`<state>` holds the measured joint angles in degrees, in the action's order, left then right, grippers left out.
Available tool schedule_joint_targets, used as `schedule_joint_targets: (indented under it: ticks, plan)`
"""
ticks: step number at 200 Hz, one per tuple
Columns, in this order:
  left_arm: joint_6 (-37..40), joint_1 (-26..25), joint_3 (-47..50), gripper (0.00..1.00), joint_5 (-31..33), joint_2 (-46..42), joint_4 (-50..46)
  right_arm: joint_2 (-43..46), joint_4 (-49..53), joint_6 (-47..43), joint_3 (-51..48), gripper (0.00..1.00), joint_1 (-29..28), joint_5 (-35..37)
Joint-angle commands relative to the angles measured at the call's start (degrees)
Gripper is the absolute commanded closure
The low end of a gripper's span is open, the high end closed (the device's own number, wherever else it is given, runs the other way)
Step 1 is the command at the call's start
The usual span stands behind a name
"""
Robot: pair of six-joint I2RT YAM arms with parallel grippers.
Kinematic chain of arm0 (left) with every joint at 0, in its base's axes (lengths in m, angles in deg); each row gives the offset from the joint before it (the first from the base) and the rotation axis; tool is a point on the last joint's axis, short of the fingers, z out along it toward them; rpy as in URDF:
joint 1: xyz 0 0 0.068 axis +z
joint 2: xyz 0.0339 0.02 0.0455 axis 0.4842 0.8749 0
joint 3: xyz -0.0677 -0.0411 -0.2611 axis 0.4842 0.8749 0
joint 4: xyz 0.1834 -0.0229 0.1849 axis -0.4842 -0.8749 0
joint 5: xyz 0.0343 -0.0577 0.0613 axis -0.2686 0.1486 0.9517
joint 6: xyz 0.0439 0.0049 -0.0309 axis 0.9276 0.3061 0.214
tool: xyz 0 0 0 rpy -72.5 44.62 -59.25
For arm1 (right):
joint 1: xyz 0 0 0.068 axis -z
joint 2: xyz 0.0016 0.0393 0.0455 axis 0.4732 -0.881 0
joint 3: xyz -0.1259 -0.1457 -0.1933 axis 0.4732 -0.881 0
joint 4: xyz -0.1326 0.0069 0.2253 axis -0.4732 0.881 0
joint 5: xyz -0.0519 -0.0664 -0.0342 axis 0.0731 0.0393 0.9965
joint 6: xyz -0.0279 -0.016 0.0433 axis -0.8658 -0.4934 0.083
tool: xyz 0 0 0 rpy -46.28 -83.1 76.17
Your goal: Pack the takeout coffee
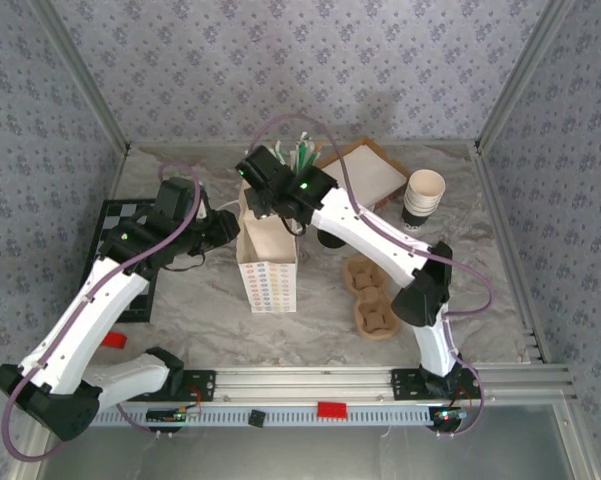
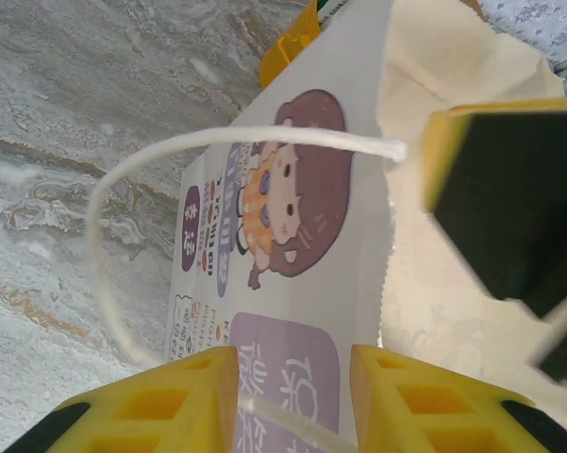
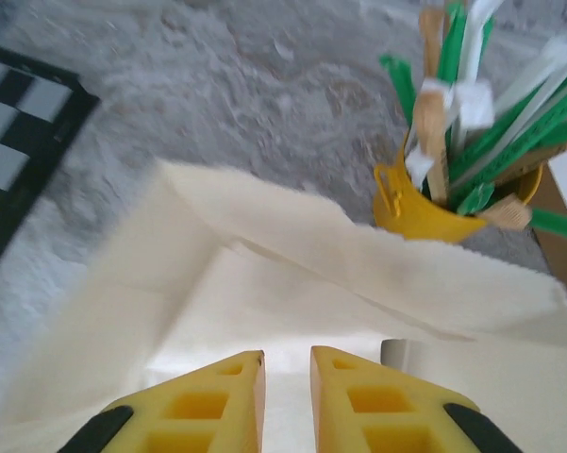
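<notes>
We see a robotics lab cell: aluminium framing point(image 1: 518, 78) holds wallpaper-patterned panels point(image 1: 280, 60) around a marble-print table point(image 1: 200, 310), with the left arm point(image 1: 90, 310) and right arm point(image 1: 370, 235) bolted to a slotted rail point(image 1: 330, 381) along the frame's bottom.

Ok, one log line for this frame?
bag: upright, mouth open | left gripper: at bag rim, handle between jaws, grip unclear | right gripper: above bag mouth, slightly open, empty | cups, carriers: outside bag
</notes>
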<state>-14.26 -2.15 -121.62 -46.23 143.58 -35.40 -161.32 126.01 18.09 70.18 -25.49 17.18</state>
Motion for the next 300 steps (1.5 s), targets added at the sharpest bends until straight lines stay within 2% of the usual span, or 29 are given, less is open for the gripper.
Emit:
schedule_joint_targets:
  ticks: [1,51,69,79,110,120,130,149,161,171,185,211,226,247,256,267,279,287,300]
  plan:
    - [0.9,0.5,-2.2,0.64,0.4,-0.3,-0.1,4.2,2.0,-1.9,4.5,0.75,-0.1,0.2]
    - [2.2,1.0,-4.6,0.63,1.2,-0.5,-1.8,11.6,2.8,-2.6,4.3,0.62,2.4,-0.8]
    - [4.0,2.0,-6.3,0.55,3.4,-1.3,-3.5,16.8,3.3,-3.2,0.2,0.55,4.7,0.5]
    - [5.1,3.0,-7.2,0.5,5.7,-2.2,-4.8,20.5,3.3,-3.3,-3.9,0.46,6.3,2.8]
    - [7.6,10.0,-5.3,0.38,16.8,-5.7,-7.3,35.3,-0.1,-1.7,-24.5,0.29,16.7,6.1]
    - [7.6,13.2,-3.2,0.34,22.4,-6.6,-8.0,40.3,-1.5,-1.0,-31.9,0.23,21.0,7.0]
    - [8.9,17.1,0.2,0.32,24.8,-7.6,-6.5,45.2,-5.0,-1.8,-40.7,0.17,25.0,9.4]
    - [11.7,25.5,9.6,0.21,26.2,-7.0,0.8,52.2,-12.3,-2.6,-56.2,0.0,33.4,13.9]
    - [13.5,29.0,15.6,0.11,29.8,-5.5,7.3,54.7,-18.5,-2.1,-67.1,0.0,38.7,17.1]
    - [15.4,30.0,21.1,0.01,35.4,-4.0,14.3,55.7,-26.7,-3.5,-75.0,0.0,43.1,16.1]
    - [21.5,30.1,29.0,0.0,38.7,-2.3,26.9,54.5,-37.2,-5.4,-83.8,0.0,48.0,15.6]
    - [30.6,30.1,38.5,0.0,34.9,0.4,46.5,49.1,-58.2,-11.1,-95.4,0.0,52.1,14.2]
    - [35.3,30.1,43.9,0.0,27.9,0.9,58.4,47.6,-71.0,-13.1,-101.5,0.0,55.0,4.1]
    - [38.8,30.1,50.1,0.0,20.7,3.1,74.8,43.7,-88.4,-13.7,-108.5,0.0,58.3,-4.2]
    - [40.3,30.1,50.6,0.0,18.4,5.9,79.2,42.4,-87.9,-14.2,-107.4,0.0,60.2,-8.0]
    - [42.3,30.1,49.3,0.0,16.6,9.6,79.5,39.0,-92.5,-16.1,-106.3,0.0,60.6,-11.4]
    - [42.7,30.1,48.6,0.0,16.0,12.8,80.0,34.4,-97.9,-19.2,-105.4,0.0,59.4,-15.3]
    - [43.8,30.0,49.7,0.0,14.5,13.7,82.6,31.6,-95.3,-20.7,-103.1,0.01,58.5,-16.2]
    - [44.6,30.0,52.7,0.0,11.5,13.4,89.6,27.9,-96.8,-24.0,-101.7,0.0,56.0,-17.1]
